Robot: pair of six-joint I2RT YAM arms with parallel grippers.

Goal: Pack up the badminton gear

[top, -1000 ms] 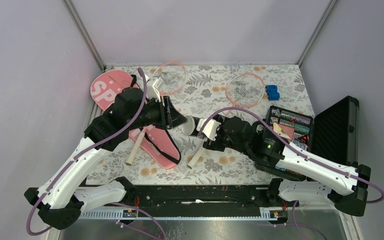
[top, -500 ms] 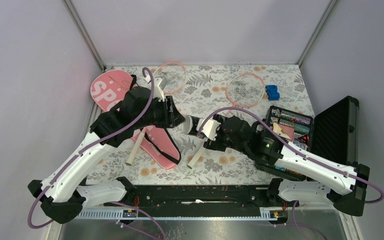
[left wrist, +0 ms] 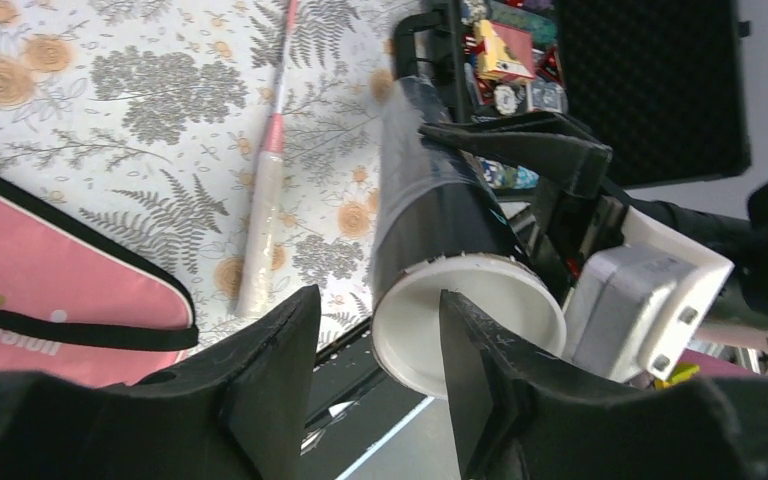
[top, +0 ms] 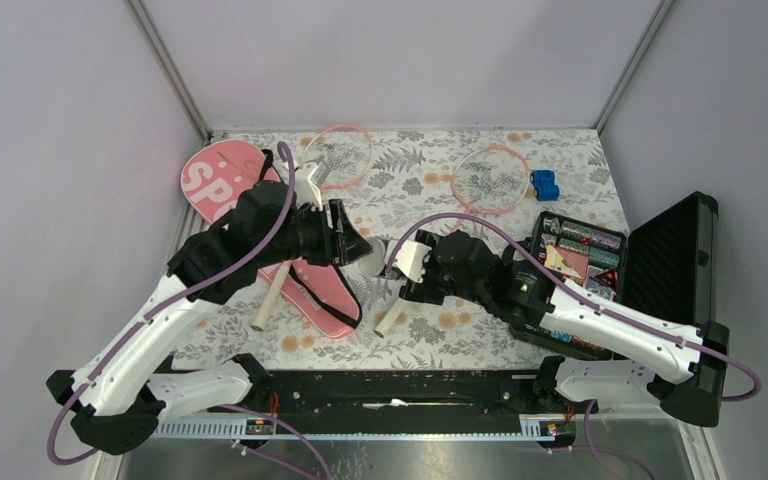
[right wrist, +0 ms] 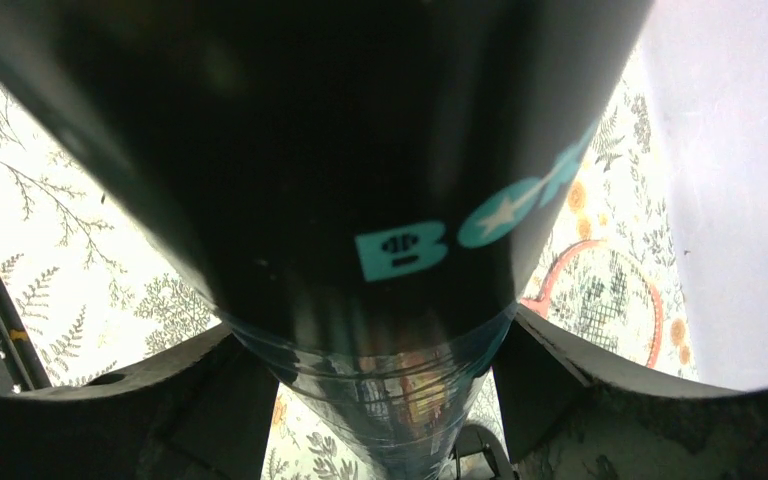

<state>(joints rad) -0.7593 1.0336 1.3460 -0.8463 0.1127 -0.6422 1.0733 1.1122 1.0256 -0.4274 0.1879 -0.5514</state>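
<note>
My right gripper [top: 407, 272] is shut on the black tube with teal print [right wrist: 360, 200], holding it off the table at mid-table. The tube's white end [left wrist: 470, 325] faces my left gripper [left wrist: 375, 375], which is open; the end sits just beyond the fingertips, partly behind the right finger [left wrist: 475, 385]. In the top view my left gripper [top: 357, 245] stands right beside the white end [top: 375, 260]. One pink racket [top: 338, 155] lies partly across the pink bag [top: 222, 180]. A second racket [top: 490, 178] lies at the back right, with its cream handle [top: 392, 316] under my right arm.
An open black case [top: 675, 245] of patterned rolls lies at the right edge. A small blue toy [top: 545, 184] sits beside the second racket's head. The bag's black strap [top: 332, 300] lies across the pink bag. Walls close in the back and both sides.
My left gripper's jaws have spread wider at the tube's white end, and that arm has shifted slightly. My right arm has nudged the tube a little to the left.
</note>
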